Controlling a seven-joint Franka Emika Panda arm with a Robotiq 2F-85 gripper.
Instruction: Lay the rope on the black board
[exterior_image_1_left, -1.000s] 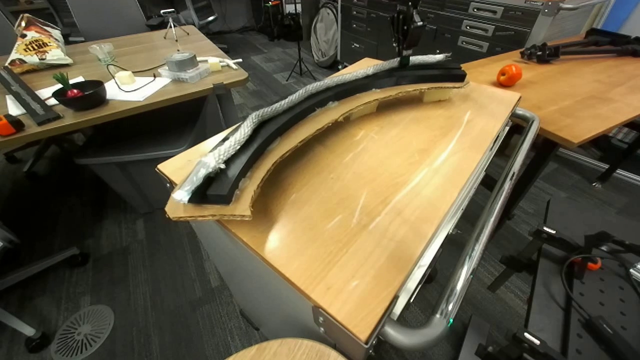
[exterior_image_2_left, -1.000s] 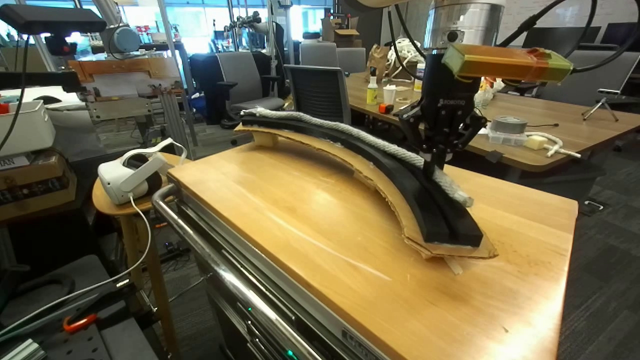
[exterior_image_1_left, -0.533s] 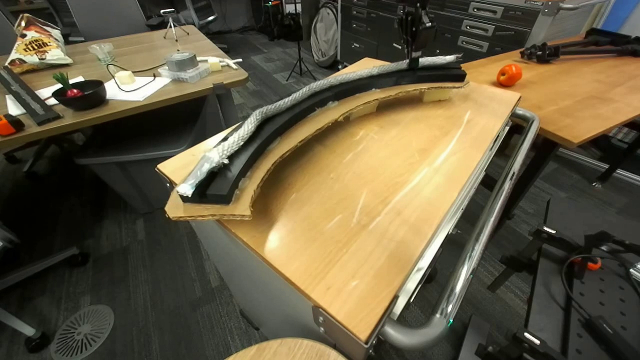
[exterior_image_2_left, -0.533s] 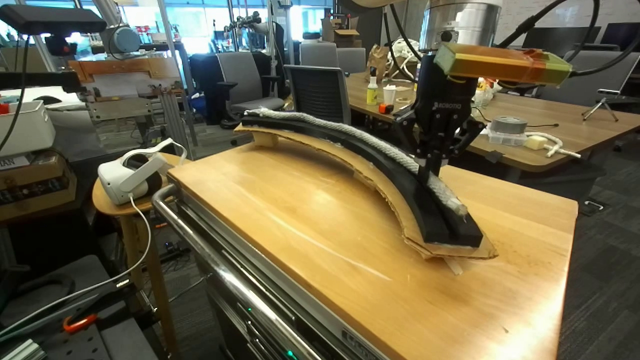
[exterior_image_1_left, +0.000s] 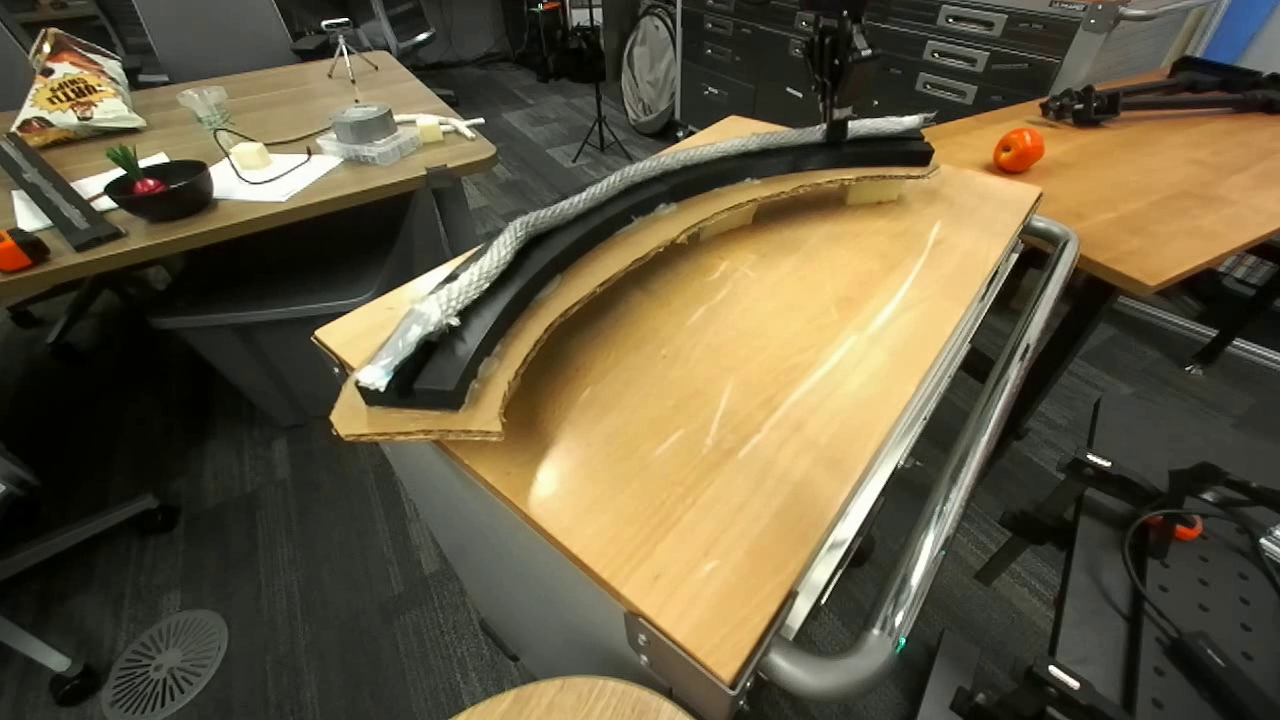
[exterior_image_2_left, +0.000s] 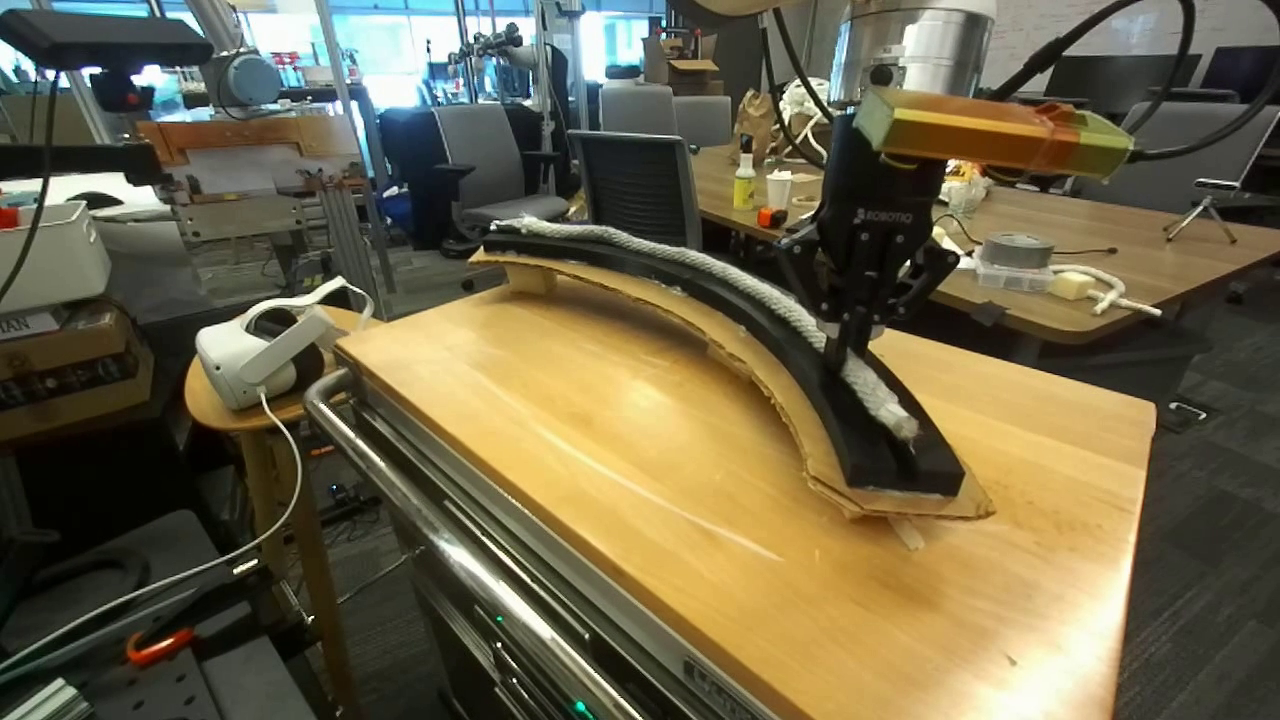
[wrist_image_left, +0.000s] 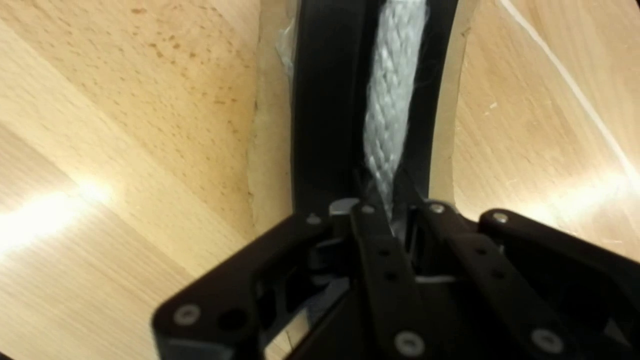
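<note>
Headset sits on 1 stool, apart from the rope.

Robotics lab in an office-like room: in an exterior view a robot arm hangs over a wooden worktop, with grey office chairs and a whiteboard behind it and a white headset beside it; in an exterior view, a dark cabinet of drawers, a small tripod and dark patterned carpet
</note>
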